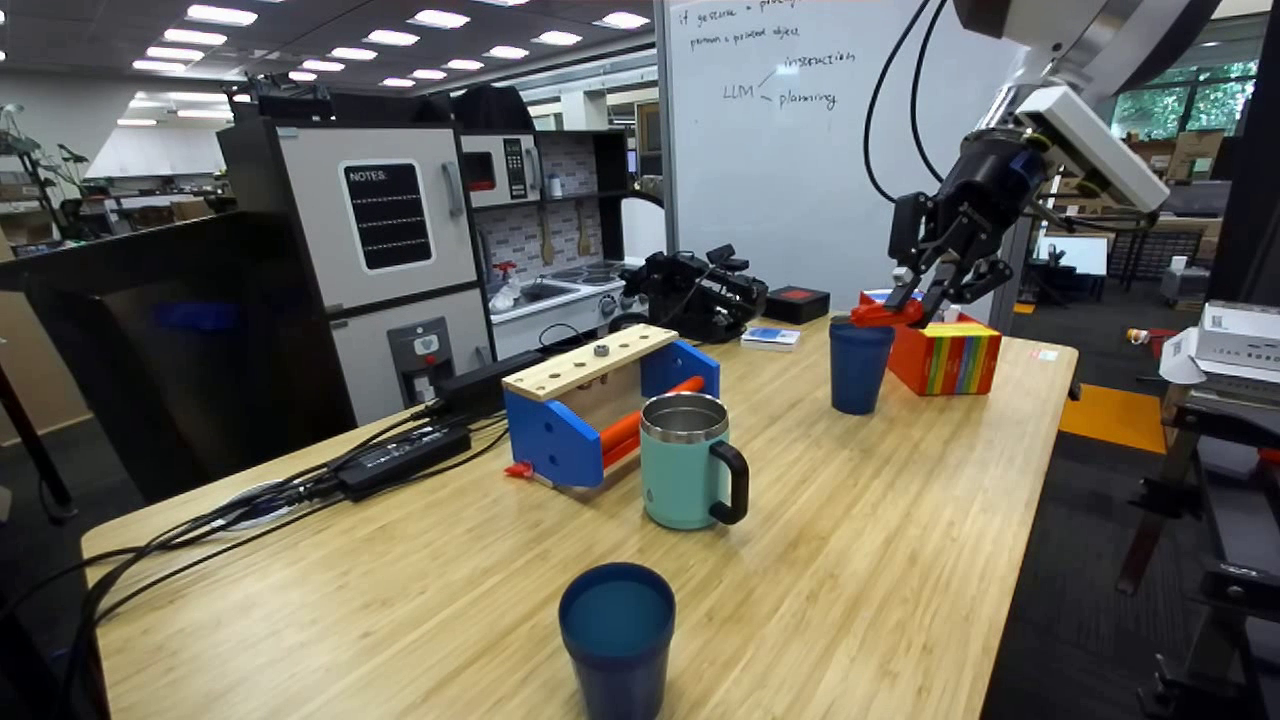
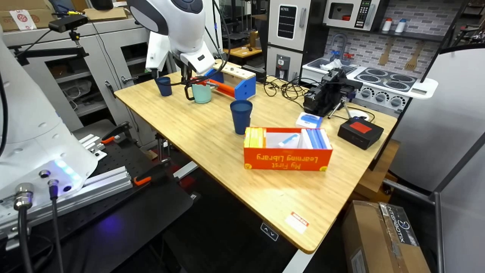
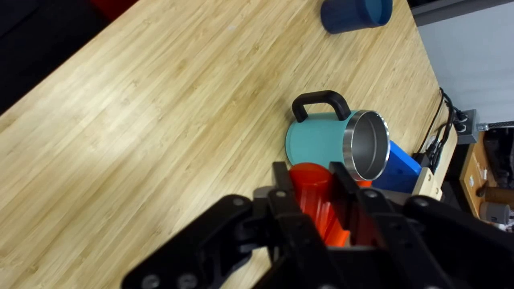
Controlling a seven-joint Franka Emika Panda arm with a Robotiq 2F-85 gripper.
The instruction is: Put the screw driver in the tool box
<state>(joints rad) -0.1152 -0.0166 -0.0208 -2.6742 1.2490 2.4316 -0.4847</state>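
The screw driver's red handle [image 1: 880, 315] lies between the fingers of my gripper [image 1: 918, 302], up above the table; I see the handle end-on between the fingertips [image 3: 309, 173] in the wrist view. In an exterior view the red handle [image 2: 199, 80] and a short grey shaft [image 2: 212, 84] show above the mug. The blue-ended box [image 1: 560, 440] with a holed wooden top and orange bar looks like a toy tool box; it stands beside the mug, also in an exterior view [image 2: 245, 88]. A bulky, irregular black thing [image 1: 695, 295] stands farther back; I cannot tell if it is a case.
A teal mug [image 1: 685, 475] stands close against the blue-ended box. Blue cups [image 1: 617, 640] [image 1: 860, 368] stand on either side of it. A red book box [image 2: 288, 159], a small black box [image 2: 360, 132] and cables [image 1: 330, 475] are on the table.
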